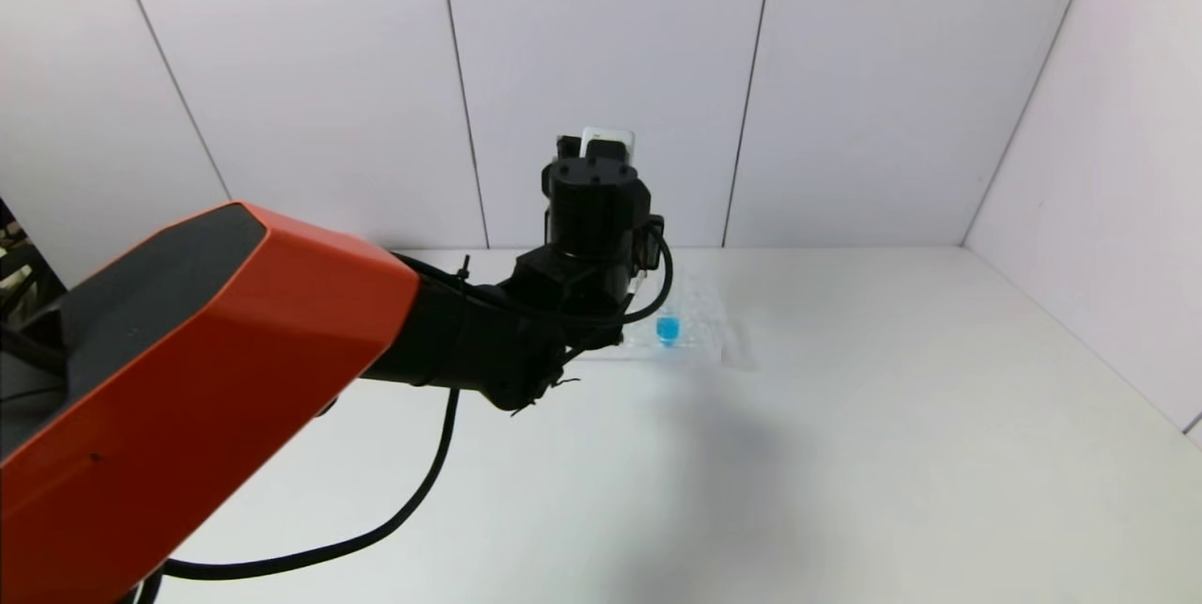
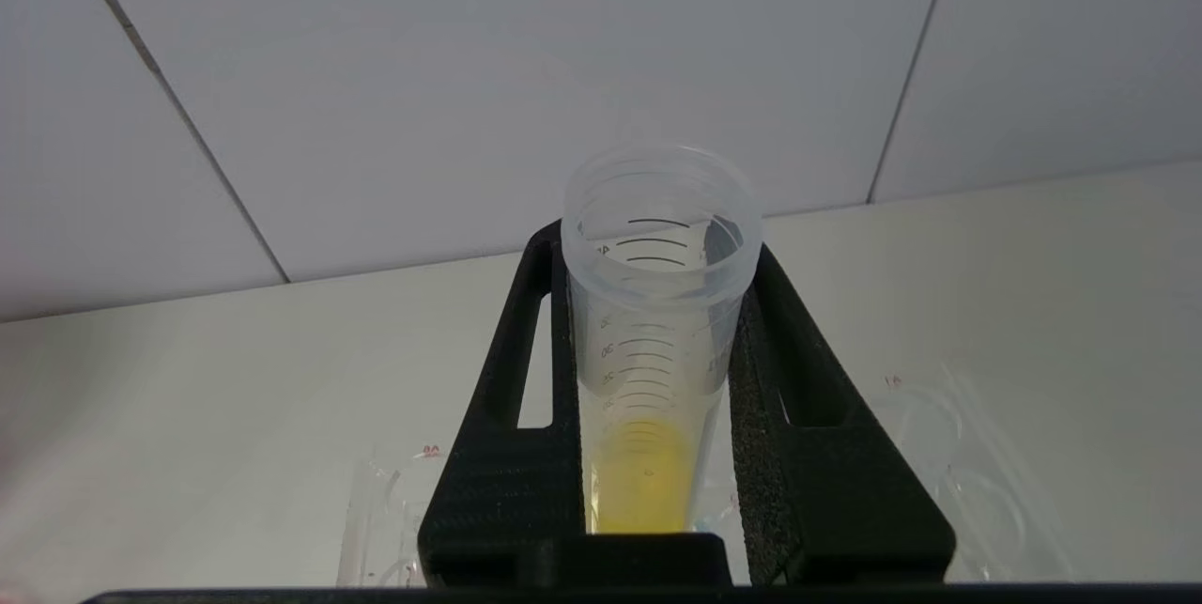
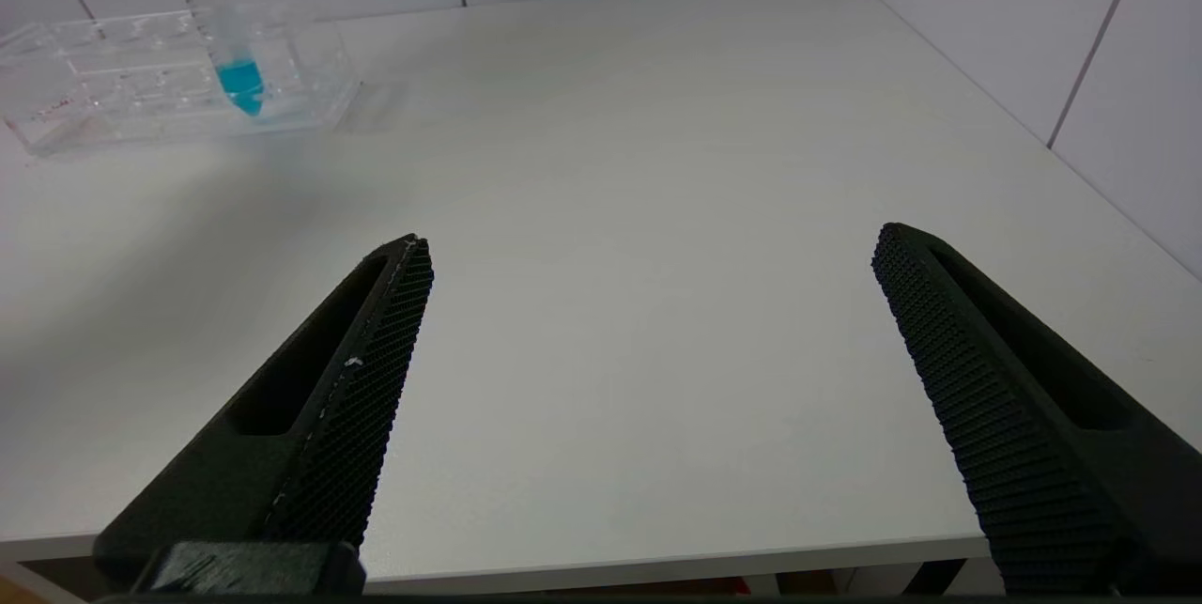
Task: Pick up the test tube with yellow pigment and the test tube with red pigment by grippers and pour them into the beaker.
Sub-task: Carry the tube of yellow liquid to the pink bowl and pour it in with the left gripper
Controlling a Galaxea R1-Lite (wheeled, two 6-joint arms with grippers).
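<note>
The test tube with yellow pigment looks like clear, slightly frosted plastic with printed black graduation lines. The left gripper pressing its sides has matt black fingers with a finely grained, rough face; the right gripper shows the same knurled texture (a dense dotted pattern). The tube rack is glossy transparent plastic. The table is smooth, matt white.
</note>
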